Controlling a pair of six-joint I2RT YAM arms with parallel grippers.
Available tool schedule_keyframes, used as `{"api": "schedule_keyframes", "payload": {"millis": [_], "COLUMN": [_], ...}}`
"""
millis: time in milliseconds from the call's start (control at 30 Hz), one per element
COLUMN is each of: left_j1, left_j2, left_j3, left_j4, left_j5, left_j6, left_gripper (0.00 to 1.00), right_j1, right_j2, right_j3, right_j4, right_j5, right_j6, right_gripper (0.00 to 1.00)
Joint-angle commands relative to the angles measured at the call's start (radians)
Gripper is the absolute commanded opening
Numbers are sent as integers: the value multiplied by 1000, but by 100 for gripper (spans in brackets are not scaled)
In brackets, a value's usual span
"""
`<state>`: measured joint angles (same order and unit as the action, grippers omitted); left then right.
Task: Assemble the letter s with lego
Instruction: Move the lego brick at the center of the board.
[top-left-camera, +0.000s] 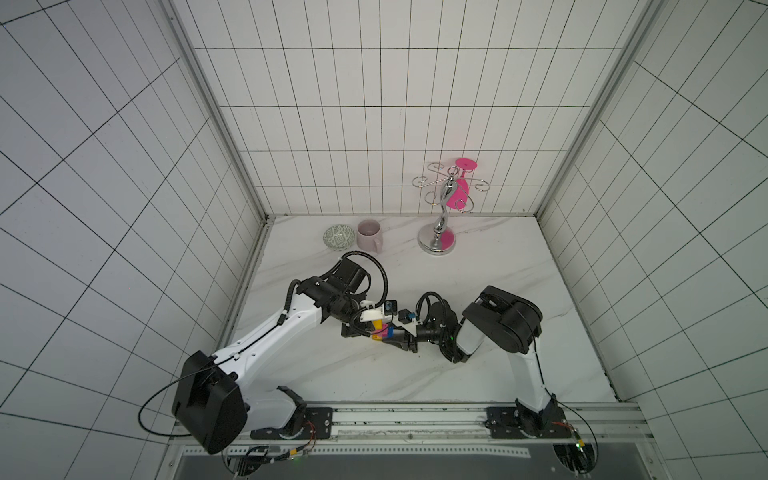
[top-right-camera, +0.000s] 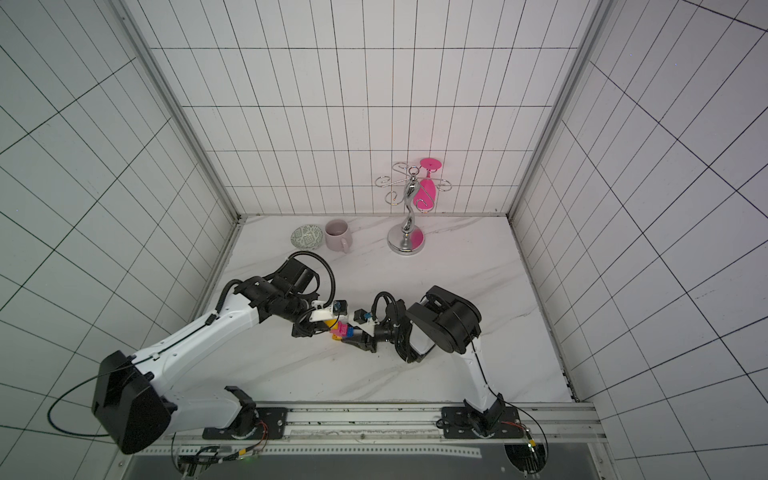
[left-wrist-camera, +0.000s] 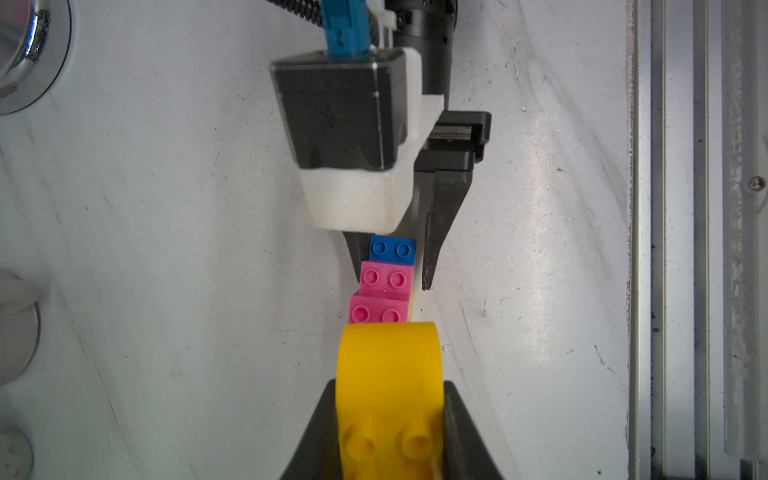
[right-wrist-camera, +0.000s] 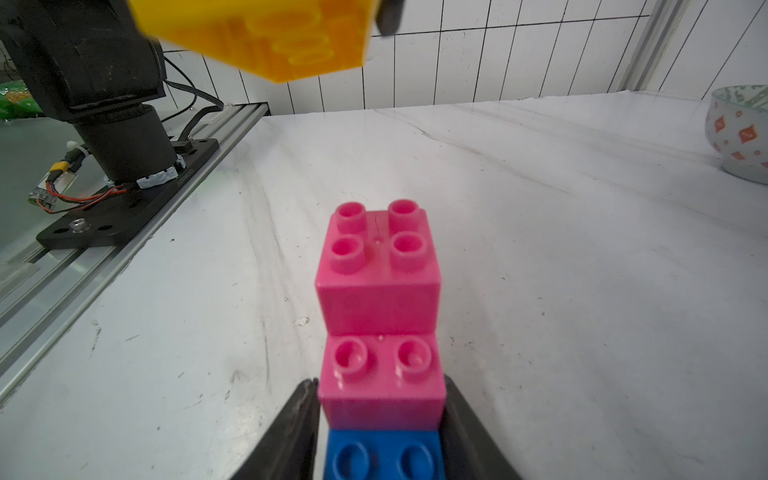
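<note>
We judge the work nearly done: our right gripper pinches the pink and blue stack at the middle of the table, and the left gripper, closed tight, holds the last yellow brick close by, not yet joined.

Lego part-built at the front middle of the table.
A stepped stack, studs up, of blue brick, pink brick and second pink brick sat between the right gripper's fingers. The round-ended yellow brick, clamped in the left gripper, hung just beyond the top one, apart from it.
</note>
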<state>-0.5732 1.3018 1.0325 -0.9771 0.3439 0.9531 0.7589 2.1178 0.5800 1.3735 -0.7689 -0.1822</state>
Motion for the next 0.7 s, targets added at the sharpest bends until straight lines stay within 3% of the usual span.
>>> {"api": "schedule_keyframes", "payload": {"millis": [0, 400, 533, 667], "left_j1": [0, 1, 1, 1], "left_j2": [-17, -5, -6, 0], "left_j3": [-10, -12, -14, -11], "left_j4": [17, 28, 32, 27], "left_j5": [4, 6, 5, 6], "left_j6": [1, -4, -5, 0], "left_gripper": [0, 0, 0, 0], "right_j1": [-9, -10, -10, -9], "right_j2": [-24, -35, -29, -30], "right_j3": [19, 26, 31, 32], "right_j4": [59, 59, 59, 59], "right_j5": [11, 35, 23, 15], "right_j6": [-3, -7, -5, -11], "right_gripper": [46, 46, 32, 25]}}
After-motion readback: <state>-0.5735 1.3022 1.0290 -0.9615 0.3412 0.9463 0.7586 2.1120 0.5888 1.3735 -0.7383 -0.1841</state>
